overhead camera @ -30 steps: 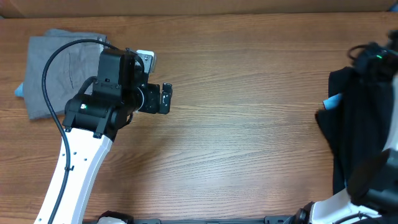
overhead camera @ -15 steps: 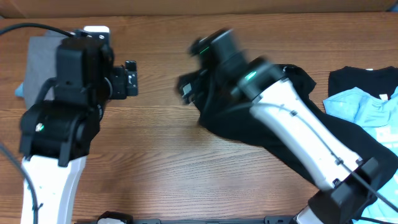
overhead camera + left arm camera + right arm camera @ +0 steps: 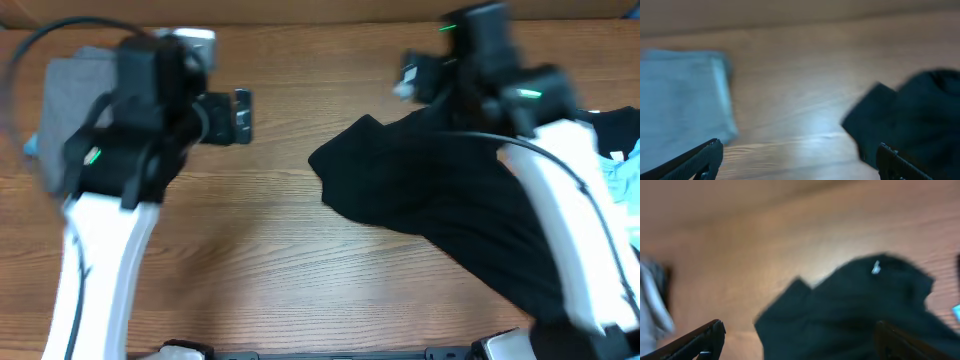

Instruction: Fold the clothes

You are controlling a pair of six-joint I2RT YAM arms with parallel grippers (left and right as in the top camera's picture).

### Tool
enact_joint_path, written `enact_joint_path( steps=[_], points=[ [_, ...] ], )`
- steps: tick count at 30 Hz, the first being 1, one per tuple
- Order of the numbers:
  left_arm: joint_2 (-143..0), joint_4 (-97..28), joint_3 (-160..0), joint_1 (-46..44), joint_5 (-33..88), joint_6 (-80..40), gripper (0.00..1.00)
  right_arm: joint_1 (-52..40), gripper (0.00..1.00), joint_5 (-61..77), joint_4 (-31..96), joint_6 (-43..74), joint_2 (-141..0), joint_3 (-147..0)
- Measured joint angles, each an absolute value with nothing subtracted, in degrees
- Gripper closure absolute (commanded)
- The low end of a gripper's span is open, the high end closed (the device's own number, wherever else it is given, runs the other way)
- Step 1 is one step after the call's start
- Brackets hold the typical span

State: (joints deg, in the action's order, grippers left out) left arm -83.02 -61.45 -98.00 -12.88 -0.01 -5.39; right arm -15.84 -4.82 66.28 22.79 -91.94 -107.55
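We note the left end effector [image 3: 799, 147] is open and holds nothing, over the brown wooden bench [image 3: 270, 260]. The right end effector [image 3: 799, 325] is open wide, above the crumpled black fabric T-shirt [image 3: 440, 200] at bench right. The folded grey fabric shirt [image 3: 62, 110] lies far left.

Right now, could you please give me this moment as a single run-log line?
left gripper: open, empty | right gripper: open, empty | black T-shirt: crumpled on table | grey shirt: folded, left side

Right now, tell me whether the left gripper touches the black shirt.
Apart. The overhead view shows bare table between the left gripper and the black shirt.
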Motion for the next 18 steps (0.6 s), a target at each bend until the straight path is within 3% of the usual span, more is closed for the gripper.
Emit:
enact_joint_path(
  steps=[9,18],
  points=[
    [-103.37,-51.03,-97.97,-17.08,9.45,-5.85,0.0,-5.13,0.0,2.66,69.28,23.81,-77.87,-110.26],
    [-120.2,-48.29,-97.97,-20.69,15.73,-4.51,0.03,-4.47,0.0,4.64,74.08,23.94,-75.88,-110.26]
  ],
)
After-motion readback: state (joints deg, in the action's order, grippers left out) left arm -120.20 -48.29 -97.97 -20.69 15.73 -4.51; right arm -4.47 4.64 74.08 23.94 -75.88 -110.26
